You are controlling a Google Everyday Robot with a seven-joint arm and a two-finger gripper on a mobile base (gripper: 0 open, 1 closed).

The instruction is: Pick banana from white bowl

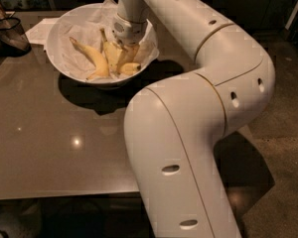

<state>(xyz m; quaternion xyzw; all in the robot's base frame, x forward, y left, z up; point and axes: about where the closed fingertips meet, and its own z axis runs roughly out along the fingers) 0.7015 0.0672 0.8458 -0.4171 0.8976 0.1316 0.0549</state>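
Note:
The white bowl (pixel 57 38), lined with crumpled white paper, stands at the back of the table. Several bananas lie in it: one long banana (pixel 91 57) left of centre, and others (pixel 130 67) bunched under the gripper. My gripper (pixel 121 53) reaches straight down into the bowl's right half, down among the bunched bananas. Its wrist (pixel 129 26) hides the bananas beneath it. I cannot tell whether it holds one.
A dark glass vessel (pixel 9 32) stands at the table's far left. A white paper (pixel 39 29) lies left of the bowl. The glossy brown table (pixel 54 148) stretches toward me. My arm's big elbow (pixel 203 123) overhangs the table's right edge, with floor (pixel 283 157) beyond.

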